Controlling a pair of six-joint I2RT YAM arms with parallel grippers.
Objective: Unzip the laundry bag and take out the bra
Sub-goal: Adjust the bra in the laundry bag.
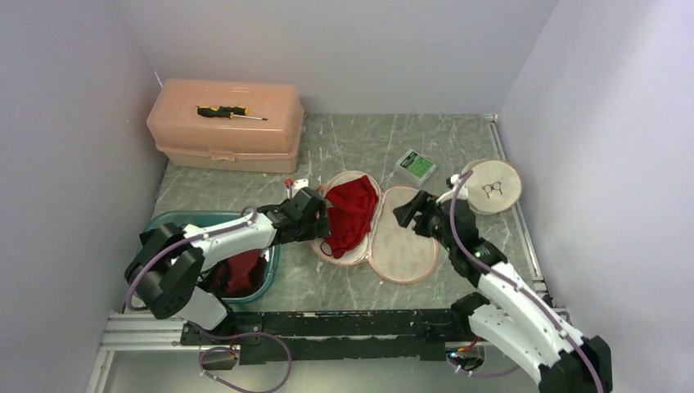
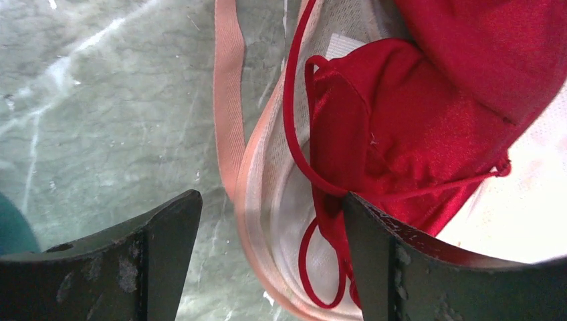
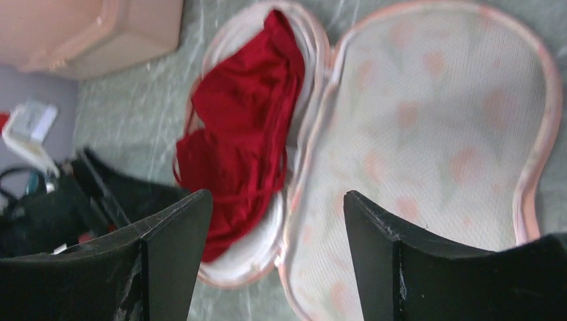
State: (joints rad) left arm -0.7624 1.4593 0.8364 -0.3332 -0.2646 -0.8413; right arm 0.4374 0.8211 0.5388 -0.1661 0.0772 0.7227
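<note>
The pink-rimmed mesh laundry bag (image 1: 401, 246) lies open like a clamshell on the table. The red bra (image 1: 350, 211) lies in its left half, also seen in the left wrist view (image 2: 414, 127) and the right wrist view (image 3: 244, 134). My left gripper (image 1: 315, 214) is open at the bag's left rim, one finger (image 2: 381, 261) against the bra's edge, the other over bare table. My right gripper (image 1: 409, 211) is open and empty above the bag's right half (image 3: 428, 147).
A teal basin (image 1: 184, 225) with red cloth sits under the left arm. A peach toolbox (image 1: 225, 124) with a screwdriver (image 1: 229, 112) stands at the back left. A green box (image 1: 415, 166) and a round pouch with glasses (image 1: 493, 186) lie at the back right.
</note>
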